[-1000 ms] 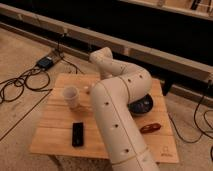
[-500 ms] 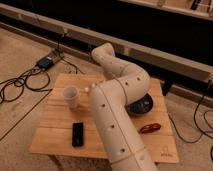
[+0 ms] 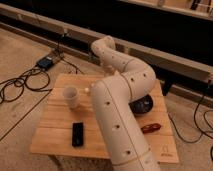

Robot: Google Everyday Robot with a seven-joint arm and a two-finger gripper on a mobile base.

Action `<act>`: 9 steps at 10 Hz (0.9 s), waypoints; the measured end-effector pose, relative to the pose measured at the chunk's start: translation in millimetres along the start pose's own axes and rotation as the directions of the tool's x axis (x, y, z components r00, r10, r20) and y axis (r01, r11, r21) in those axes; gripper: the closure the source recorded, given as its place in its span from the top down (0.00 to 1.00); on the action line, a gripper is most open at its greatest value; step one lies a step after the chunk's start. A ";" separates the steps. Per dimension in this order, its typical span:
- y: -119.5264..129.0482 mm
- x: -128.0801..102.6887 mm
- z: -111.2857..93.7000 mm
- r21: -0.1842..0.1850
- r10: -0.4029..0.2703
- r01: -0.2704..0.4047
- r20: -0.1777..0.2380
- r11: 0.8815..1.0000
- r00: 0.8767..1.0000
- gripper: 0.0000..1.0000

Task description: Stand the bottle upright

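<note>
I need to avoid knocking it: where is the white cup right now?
The white cup stands on the left part of the wooden table, beside the arm, behind the black block. The gripper is hidden behind the arm.

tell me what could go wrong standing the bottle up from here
The bottle sits close beside the white cup; reaching for it may knock the cup over. The hand is near the table's far edge, mostly hidden behind the arm, so the grasp could be hard to see.
</note>
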 end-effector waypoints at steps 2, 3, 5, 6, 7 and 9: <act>12.6 7.8 -13.2 -0.060 0.024 -0.023 0.025 0.998 0.999 0.65; 16.0 12.1 -14.7 -0.073 0.038 -0.035 0.036 0.997 0.999 0.65; 19.3 20.9 -12.1 -0.093 0.073 -0.068 0.048 0.993 0.996 0.65; 20.0 25.6 -7.8 -0.101 0.099 -0.094 0.047 0.990 0.994 0.65; 19.6 28.2 -3.9 -0.106 0.118 -0.113 0.046 0.988 0.992 0.65; 22.1 29.5 3.5 -0.128 0.159 -0.153 0.043 0.980 0.986 0.65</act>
